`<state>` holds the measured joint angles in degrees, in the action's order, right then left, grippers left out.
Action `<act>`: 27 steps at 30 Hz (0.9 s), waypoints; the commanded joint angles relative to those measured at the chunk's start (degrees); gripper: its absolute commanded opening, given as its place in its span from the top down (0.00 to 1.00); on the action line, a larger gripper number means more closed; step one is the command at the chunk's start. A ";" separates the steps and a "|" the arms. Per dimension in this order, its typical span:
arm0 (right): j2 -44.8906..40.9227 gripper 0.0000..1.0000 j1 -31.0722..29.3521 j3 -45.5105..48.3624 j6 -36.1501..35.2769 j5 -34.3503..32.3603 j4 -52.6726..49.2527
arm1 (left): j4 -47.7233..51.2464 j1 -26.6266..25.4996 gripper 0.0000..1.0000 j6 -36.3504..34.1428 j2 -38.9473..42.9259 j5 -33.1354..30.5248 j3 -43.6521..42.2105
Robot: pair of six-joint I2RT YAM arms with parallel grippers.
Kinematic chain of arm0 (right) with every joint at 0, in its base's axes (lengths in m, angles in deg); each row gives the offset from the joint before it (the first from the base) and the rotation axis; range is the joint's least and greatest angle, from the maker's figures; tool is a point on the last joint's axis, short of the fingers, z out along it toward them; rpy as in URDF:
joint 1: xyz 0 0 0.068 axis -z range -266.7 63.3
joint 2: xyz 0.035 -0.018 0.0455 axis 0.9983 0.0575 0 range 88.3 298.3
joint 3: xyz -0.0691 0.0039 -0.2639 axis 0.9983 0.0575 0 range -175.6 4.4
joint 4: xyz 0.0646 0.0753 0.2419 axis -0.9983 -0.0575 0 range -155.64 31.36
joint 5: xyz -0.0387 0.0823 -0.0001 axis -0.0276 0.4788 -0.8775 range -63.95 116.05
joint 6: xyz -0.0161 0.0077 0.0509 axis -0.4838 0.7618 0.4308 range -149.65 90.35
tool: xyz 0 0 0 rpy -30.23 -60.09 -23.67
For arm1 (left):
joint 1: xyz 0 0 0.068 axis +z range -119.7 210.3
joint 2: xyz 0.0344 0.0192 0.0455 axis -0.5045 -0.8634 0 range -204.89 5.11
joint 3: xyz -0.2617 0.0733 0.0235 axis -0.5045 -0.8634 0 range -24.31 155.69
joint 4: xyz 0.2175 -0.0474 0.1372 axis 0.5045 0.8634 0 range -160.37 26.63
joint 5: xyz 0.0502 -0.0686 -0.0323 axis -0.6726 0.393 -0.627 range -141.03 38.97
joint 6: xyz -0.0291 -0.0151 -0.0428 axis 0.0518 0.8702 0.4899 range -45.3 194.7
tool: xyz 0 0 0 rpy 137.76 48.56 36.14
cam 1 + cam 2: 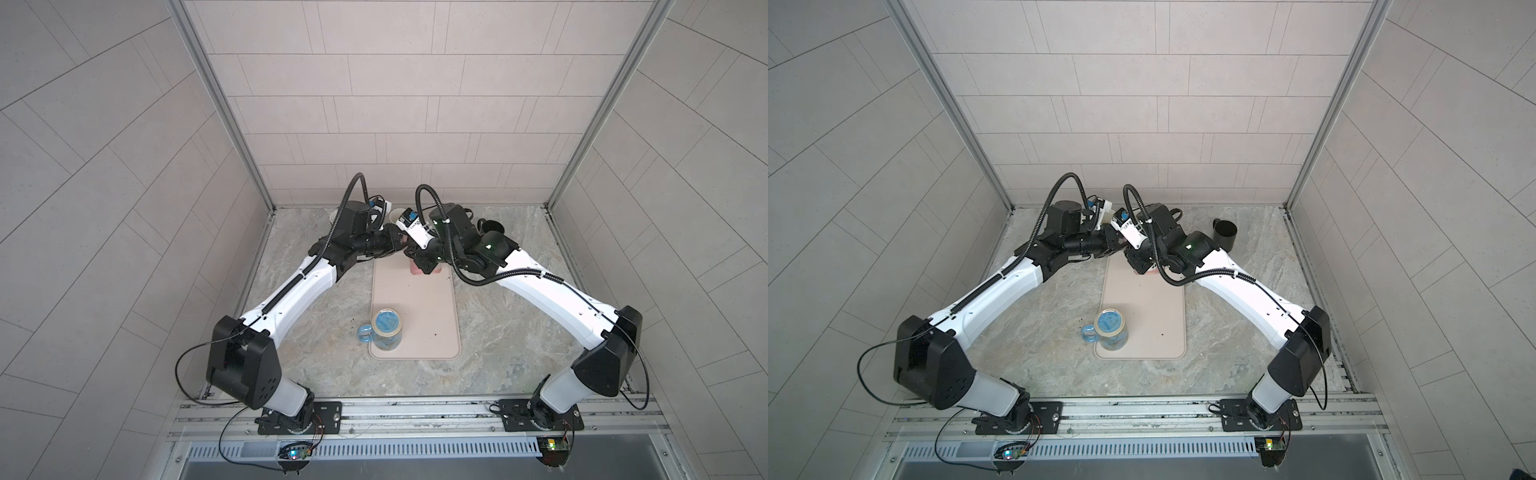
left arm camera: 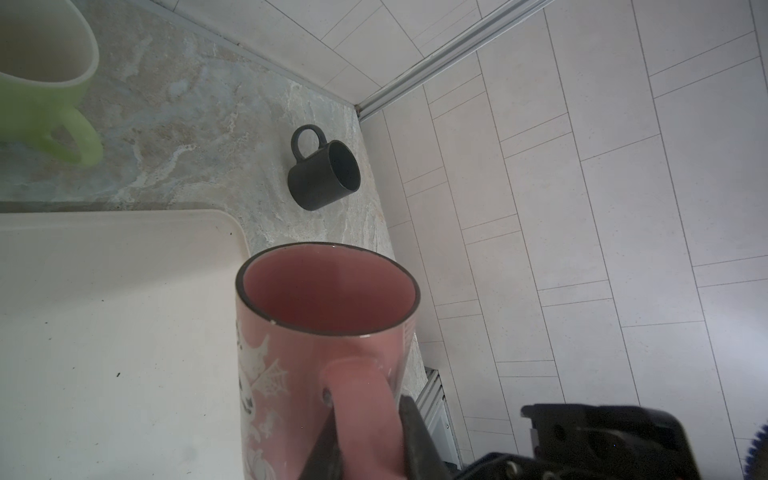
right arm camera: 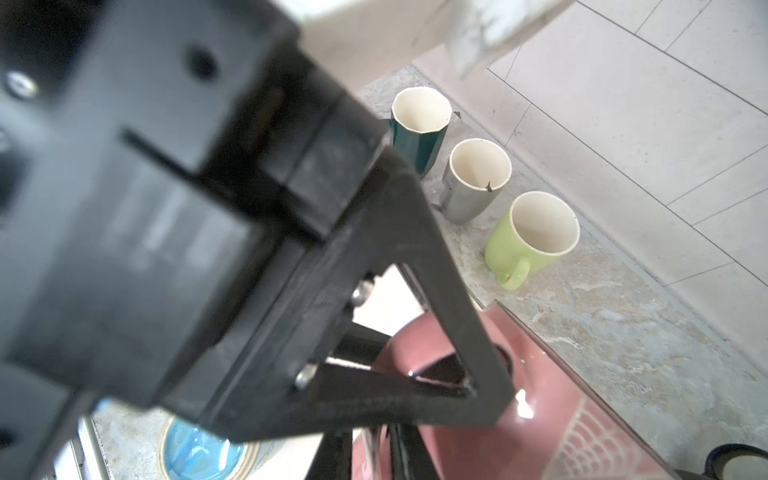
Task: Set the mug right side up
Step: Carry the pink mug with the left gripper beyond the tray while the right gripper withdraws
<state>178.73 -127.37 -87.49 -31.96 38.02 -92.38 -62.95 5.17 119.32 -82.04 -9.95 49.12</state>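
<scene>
The pink mug (image 2: 266, 374) with white spider-web prints hangs tilted over the far end of the beige mat (image 1: 415, 316), its dark-rimmed mouth toward the left wrist camera. My left gripper (image 2: 368, 415) is shut on the mug's handle, one dark finger on each side. In both top views the two grippers meet over that end of the mat, left gripper (image 1: 401, 243) and right gripper (image 1: 415, 257), and only a sliver of the mug (image 1: 417, 270) shows. In the right wrist view my right gripper (image 3: 372, 457) straddles the mug's handle with a narrow gap. Contact there is unclear.
A blue glass mug (image 1: 386, 330) stands on the mat's near end. A black mug (image 1: 1225, 232) stands at the back right. A green mug (image 3: 532, 241), a grey mug (image 3: 476, 183) and a teal mug (image 3: 419, 133) line the back wall.
</scene>
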 commanded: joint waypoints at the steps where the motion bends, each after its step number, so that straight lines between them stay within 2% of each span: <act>1: -3.66 0.83 -0.07 -0.17 -0.33 0.78 5.47 | -2.96 -0.82 1.00 -0.76 -1.33 3.04 3.23; 9: -7.67 0.82 1.40 2.58 0.24 -1.18 1.10 | -7.67 -0.80 1.00 0.00 -7.00 3.06 6.97; 20: -17.68 0.82 4.84 9.98 3.33 -4.88 1.22 | -19.63 -1.59 1.00 2.46 -15.94 3.09 13.85; 27: -21.18 0.85 7.80 12.98 4.02 -4.60 1.92 | -28.37 -3.98 1.00 0.08 -23.19 1.39 18.35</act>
<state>159.17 -120.35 -75.28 -29.11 34.12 -91.00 -79.78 2.53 120.74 -104.79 -9.45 63.90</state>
